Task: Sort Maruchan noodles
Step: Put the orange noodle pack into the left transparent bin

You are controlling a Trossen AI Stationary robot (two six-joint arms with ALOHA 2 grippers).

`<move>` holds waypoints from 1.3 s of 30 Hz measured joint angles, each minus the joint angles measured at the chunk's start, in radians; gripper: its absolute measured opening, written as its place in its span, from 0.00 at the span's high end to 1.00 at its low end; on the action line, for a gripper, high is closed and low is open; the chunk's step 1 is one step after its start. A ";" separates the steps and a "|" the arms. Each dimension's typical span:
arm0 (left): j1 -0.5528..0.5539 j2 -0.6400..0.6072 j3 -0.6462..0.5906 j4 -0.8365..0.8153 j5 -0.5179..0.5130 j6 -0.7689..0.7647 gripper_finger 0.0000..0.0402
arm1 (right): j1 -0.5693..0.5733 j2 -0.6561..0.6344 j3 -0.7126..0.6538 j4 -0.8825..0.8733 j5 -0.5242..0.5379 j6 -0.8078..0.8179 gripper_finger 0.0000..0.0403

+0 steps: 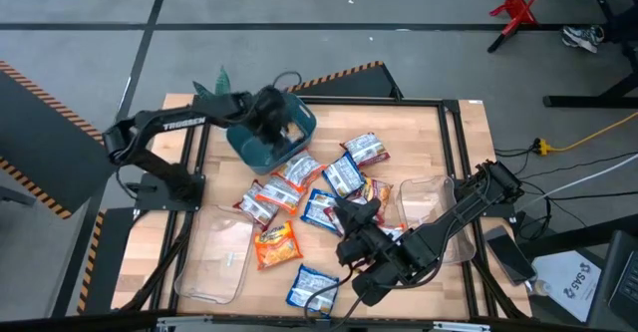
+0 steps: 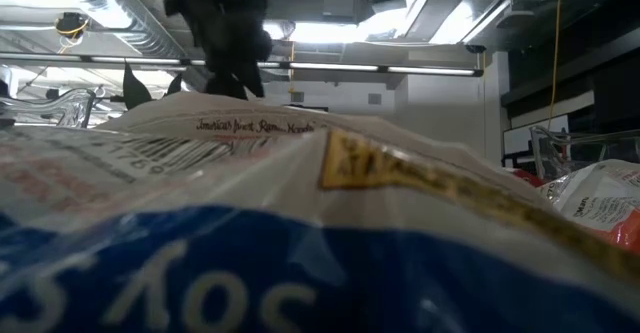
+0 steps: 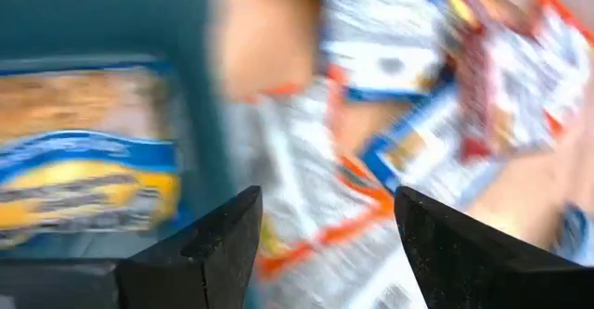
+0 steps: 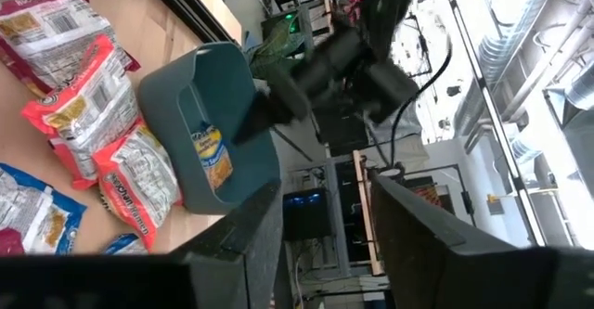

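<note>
nearest: blue-white packet [image 2: 300, 263] lying flat against the low camera
noodles [image 1: 319, 197]: light, crinkly, slippery; pinching at an edge seam
left gripper [image 1: 271, 123]: hovering over teal bin [image 1: 261, 153], far bench edge, jaws spread, empty
right gripper [image 1: 351, 215]: hanging mid-bench, jaws half apart, empty

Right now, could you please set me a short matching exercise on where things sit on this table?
Things:
1. teal bin
2. orange packet
3. left gripper
4. right gripper

Places:
a. near the pile's right edge
b. over the bin, fingers apart
c. far side of the table, a blue and yellow packet inside
d. beside the clear tray at the near left

Pairs: 1-c, 2-d, 3-b, 4-a
</note>
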State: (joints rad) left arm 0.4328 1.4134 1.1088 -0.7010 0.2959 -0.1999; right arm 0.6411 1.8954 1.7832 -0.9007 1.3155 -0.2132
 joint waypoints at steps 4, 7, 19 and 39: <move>-0.211 -0.056 0.000 -0.029 -0.122 -0.019 0.40 | -0.004 0.000 0.000 -0.026 -0.033 0.061 0.62; -0.391 -0.063 0.000 -0.026 -0.302 0.003 0.40 | -0.008 0.000 0.000 -0.044 -0.072 0.114 0.62; -0.715 -0.044 -0.236 0.226 -0.714 -0.010 0.40 | -0.006 0.000 0.000 -0.072 -0.194 0.212 0.62; -0.782 0.193 -0.279 0.353 -0.768 0.173 0.40 | -0.007 0.000 0.000 -0.072 -0.209 0.218 0.62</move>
State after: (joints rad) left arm -0.3497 1.6067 0.8302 -0.3482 -0.4723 -0.0273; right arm 0.6342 1.8950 1.7832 -0.9724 1.1067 0.0048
